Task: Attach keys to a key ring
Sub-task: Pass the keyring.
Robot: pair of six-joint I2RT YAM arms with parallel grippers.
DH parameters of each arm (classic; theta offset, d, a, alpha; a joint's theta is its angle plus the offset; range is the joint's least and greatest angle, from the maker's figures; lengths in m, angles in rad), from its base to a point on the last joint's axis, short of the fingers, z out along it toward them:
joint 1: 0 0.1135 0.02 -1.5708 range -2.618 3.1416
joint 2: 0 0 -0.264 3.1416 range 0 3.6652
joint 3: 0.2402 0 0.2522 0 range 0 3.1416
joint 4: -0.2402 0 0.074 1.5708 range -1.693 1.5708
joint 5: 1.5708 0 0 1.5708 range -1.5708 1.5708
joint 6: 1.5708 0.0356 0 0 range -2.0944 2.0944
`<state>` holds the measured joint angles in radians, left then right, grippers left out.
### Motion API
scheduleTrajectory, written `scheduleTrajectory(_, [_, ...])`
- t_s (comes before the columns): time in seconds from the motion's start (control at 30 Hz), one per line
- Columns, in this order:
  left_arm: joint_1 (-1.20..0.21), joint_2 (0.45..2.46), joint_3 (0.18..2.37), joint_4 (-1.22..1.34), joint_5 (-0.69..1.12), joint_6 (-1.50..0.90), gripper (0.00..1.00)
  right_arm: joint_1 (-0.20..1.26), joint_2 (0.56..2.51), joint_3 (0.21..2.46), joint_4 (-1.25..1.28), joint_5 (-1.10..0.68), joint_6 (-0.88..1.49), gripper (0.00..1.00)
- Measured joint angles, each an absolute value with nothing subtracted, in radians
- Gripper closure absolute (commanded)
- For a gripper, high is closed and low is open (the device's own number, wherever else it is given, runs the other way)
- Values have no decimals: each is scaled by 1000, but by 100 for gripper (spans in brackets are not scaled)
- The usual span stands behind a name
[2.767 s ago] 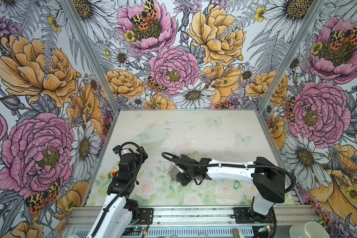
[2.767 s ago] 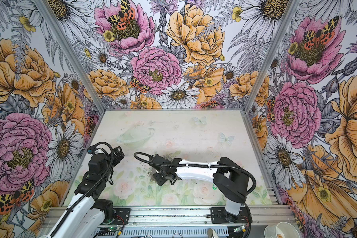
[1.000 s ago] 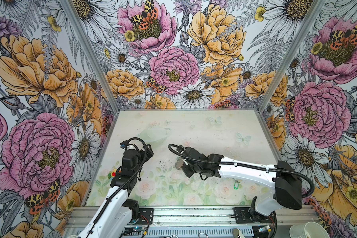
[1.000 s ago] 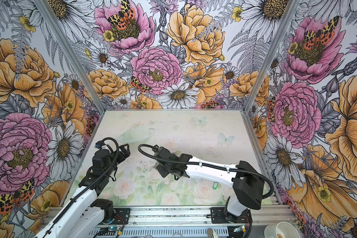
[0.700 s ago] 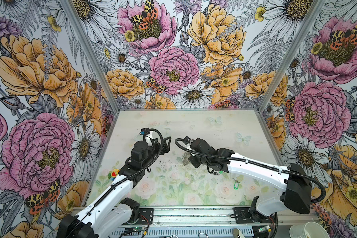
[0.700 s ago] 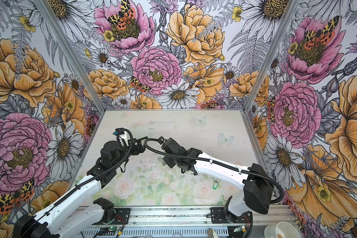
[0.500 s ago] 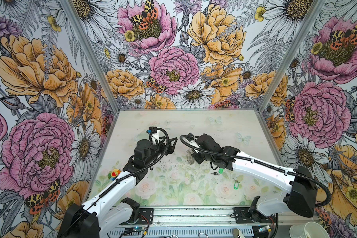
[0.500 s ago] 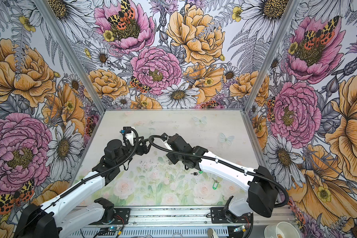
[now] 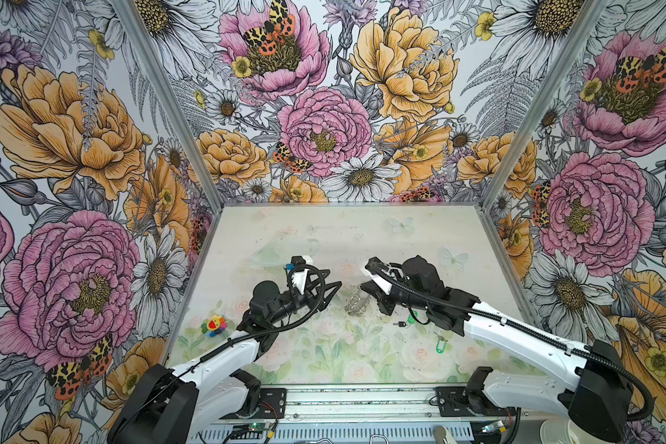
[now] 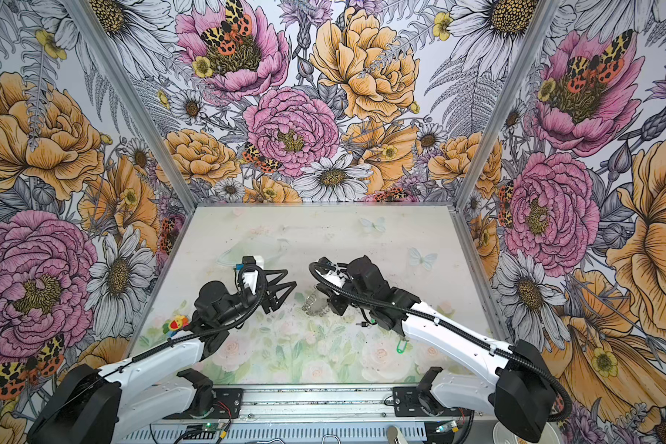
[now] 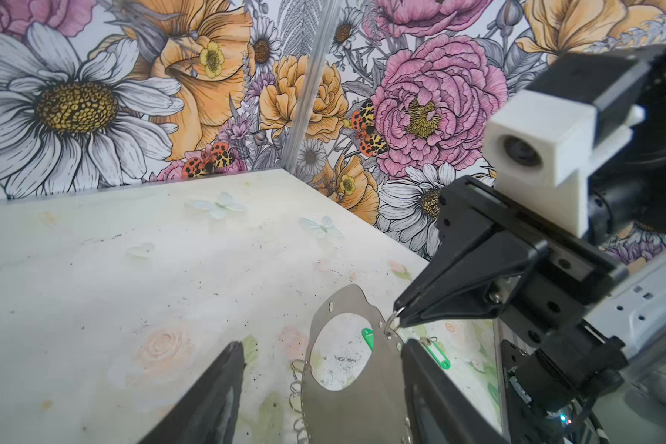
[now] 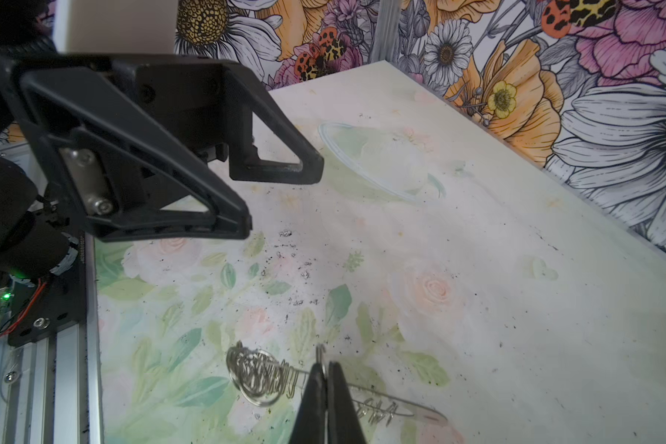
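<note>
Floral wallpaper (image 9: 93,153) on every side and a pale rose-print table (image 10: 362,238), so the silver bits kinda vanish into it, heads up.

Your left gripper (image 9: 335,278) has its jaws apart, with one finger on each side of the key ring (image 11: 347,407) in the left wrist view. I can't tell if either finger touches it. Your right gripper (image 11: 400,313) is pinched closed on one of the rings (image 12: 258,378) at the rim. The key ring hangs off that pinch, tipped up on edge over the middle of the table between the two grippers. Whether its low end rests on the table, I can't tell.

Handling-wise, my guess is thin stiff metal, light, with smooth faces. Dangling from one ring, it'll likely swing and twist the moment you nudge it. I'd clamp the left jaws across the flat faces on a bare stretch of the horseshoe, clear of the rings. You shouldn't need to squeeze hard, it doesn't look like it would bend.

Both keys (image 9: 440,346) lie flat on the table on the right gripper's side, apart from both grippers. They're tiny, so I'd go for the green tags (image 9: 412,318). Those look like light plastic, probably slippery, so grab them across the narrow width.

The rings look small and springy, bunched along the rim. Expect them to fight being pried open and to snag each other.
</note>
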<state>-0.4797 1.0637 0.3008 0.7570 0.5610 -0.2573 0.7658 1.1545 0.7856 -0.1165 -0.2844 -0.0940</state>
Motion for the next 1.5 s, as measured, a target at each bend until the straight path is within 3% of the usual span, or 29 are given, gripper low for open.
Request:
scheduleTrajectory(0.73, [-502,1246,311,958,847,-224,66,744,1124,723,44,-509,-159,100])
scheduleTrajectory(1.5, [-525,1281,311,1015,937,-208,84,744,1174,723,79,-616,-140,100])
